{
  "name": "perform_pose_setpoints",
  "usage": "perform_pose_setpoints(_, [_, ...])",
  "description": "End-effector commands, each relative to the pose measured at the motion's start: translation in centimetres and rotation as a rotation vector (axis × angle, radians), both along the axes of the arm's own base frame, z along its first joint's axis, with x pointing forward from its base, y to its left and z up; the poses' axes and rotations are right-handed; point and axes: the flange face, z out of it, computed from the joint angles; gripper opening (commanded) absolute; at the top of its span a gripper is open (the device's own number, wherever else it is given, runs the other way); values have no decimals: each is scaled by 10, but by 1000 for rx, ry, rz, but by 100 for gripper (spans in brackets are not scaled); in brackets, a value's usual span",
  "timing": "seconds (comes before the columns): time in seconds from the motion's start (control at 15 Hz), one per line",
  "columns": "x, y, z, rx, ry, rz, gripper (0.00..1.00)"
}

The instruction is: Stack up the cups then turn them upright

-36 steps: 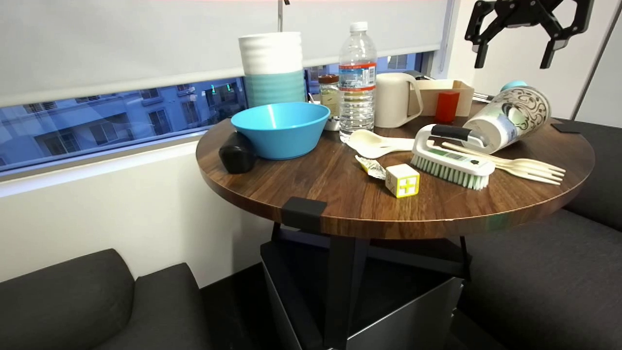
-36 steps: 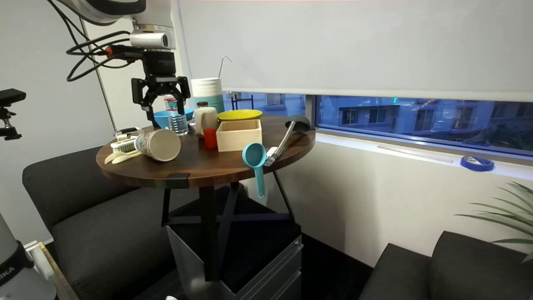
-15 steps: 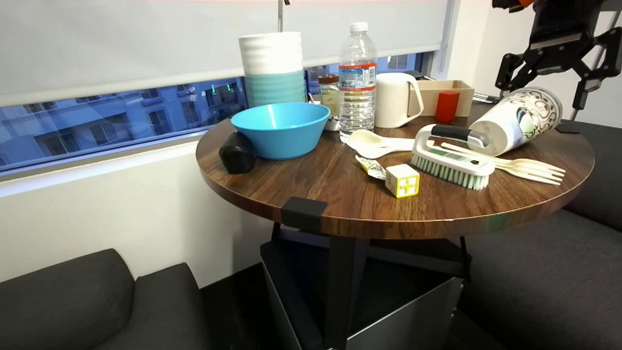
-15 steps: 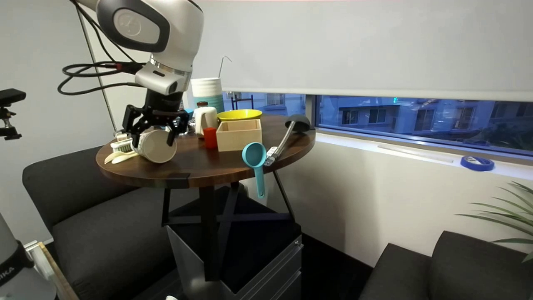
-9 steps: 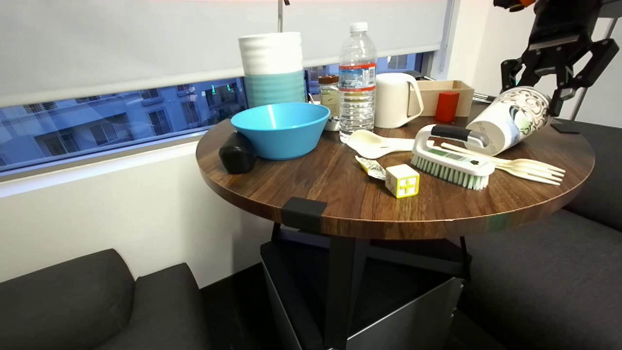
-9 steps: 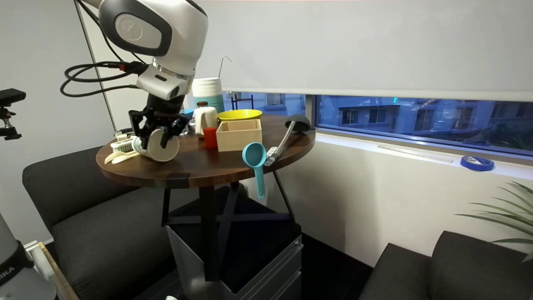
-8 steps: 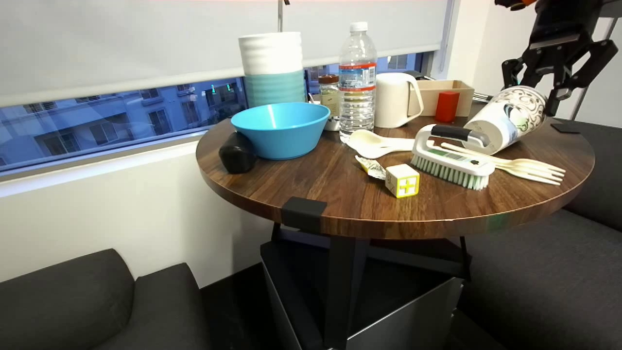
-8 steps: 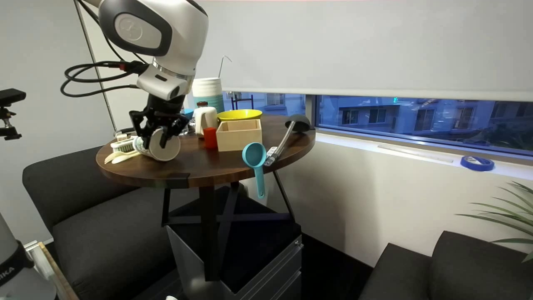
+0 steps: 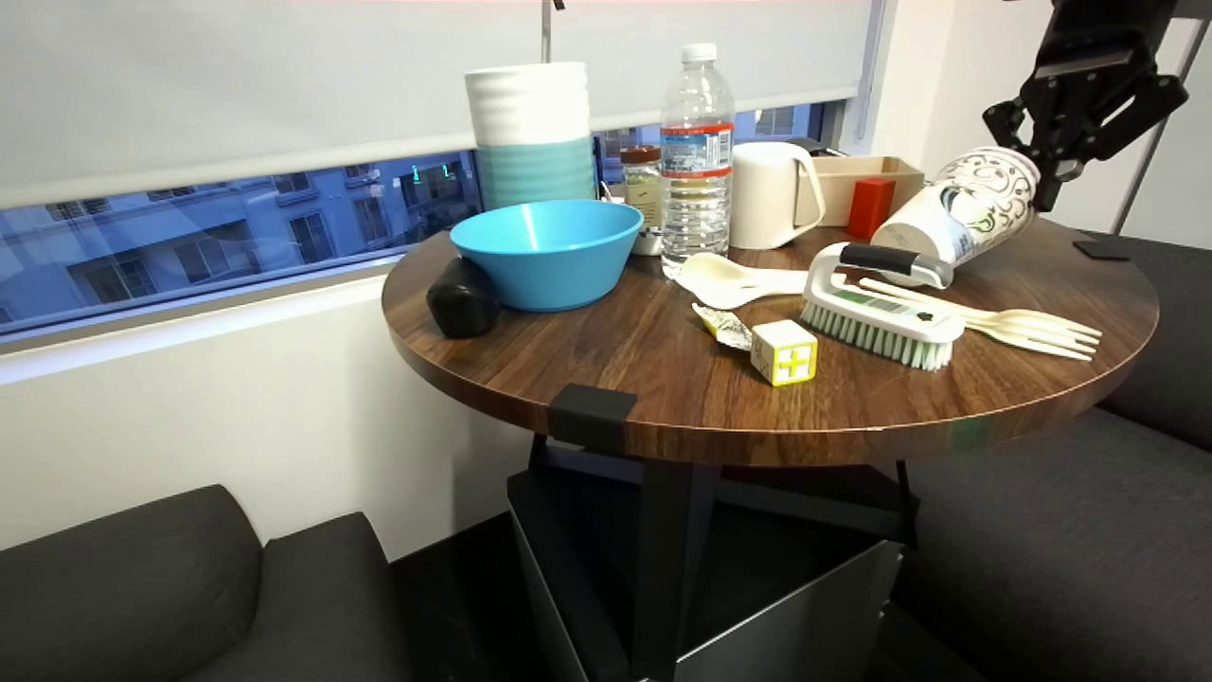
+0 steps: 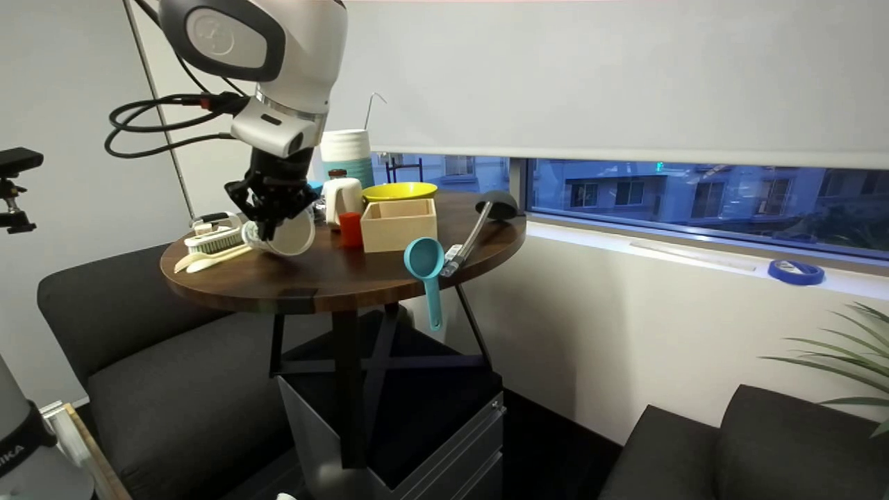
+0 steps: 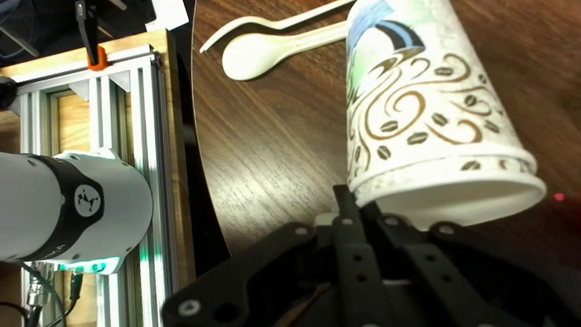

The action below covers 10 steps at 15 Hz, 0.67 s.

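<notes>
Two white paper cups with swirly print are nested one in the other, tipped on their side. The outer cup [image 11: 408, 100] covers nearly all of the inner cup [image 11: 472, 165], whose rim sticks out at the mouth. In the wrist view my gripper [image 11: 358, 200] is shut on that rim, one finger inside the mouth and one outside. An exterior view shows the cups [image 9: 961, 213] leaning over with their base behind the brush and my gripper [image 9: 1040, 175] at the mouth end. Whether they touch the table I cannot tell.
Close to the cups' base lie a scrub brush [image 9: 881, 317] and wooden forks [image 9: 1037, 327]. Beyond are a red block [image 9: 870, 208], a wooden box [image 10: 399, 226], a white mug [image 9: 769, 194] and a water bottle [image 9: 698, 170]. A blue bowl [image 9: 549, 260] stands further off.
My gripper has come down from above, turned, and gone from open to shut on the cups' rim. The cups have shifted left and slightly up in an exterior view, towards the red block.
</notes>
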Motion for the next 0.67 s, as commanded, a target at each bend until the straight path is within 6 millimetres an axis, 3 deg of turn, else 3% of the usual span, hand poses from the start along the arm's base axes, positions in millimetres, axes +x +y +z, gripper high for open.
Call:
perform_pose_setpoints(0.0, [0,2,20,-31,-71,18,1])
perform_pose_setpoints(0.27, [-2,16,59,-225,-125,101,1])
perform_pose_setpoints(0.6, [-7,54,93,-472,-149,250,1])
